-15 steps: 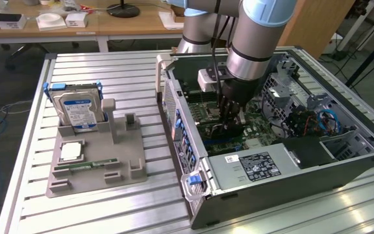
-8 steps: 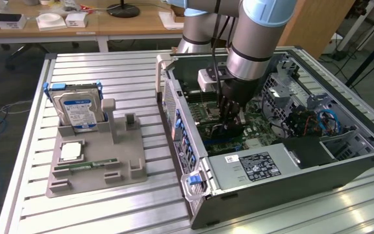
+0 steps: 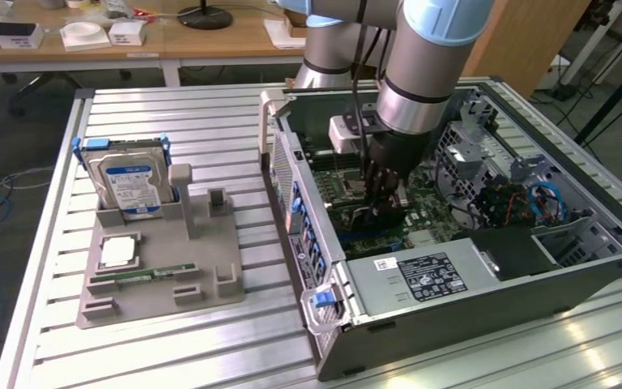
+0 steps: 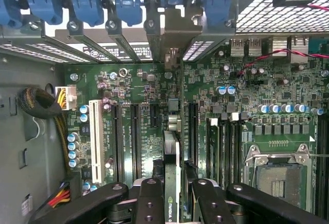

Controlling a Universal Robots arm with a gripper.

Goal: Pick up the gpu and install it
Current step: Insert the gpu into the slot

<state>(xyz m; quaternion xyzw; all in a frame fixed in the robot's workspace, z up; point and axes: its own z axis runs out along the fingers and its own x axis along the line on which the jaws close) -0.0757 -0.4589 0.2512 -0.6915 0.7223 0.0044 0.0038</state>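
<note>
A black-fingered hand (image 4: 172, 196) pinches the thin, flat gpu (image 4: 171, 167) edge-on, just above the green motherboard (image 4: 139, 90) inside the open metal case (image 3: 484, 284).

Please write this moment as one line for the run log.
stage: install | gripper: shut on gpu | gpu: edge-on above motherboard slots, bracket at rear slot openings | location: inside computer case | hard drive: in holder on table

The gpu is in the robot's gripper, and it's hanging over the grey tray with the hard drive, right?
Not quite. The gripper does hold the gpu, but inside the open computer case, above the motherboard, not over the grey tray. The exterior view shows this.
</note>
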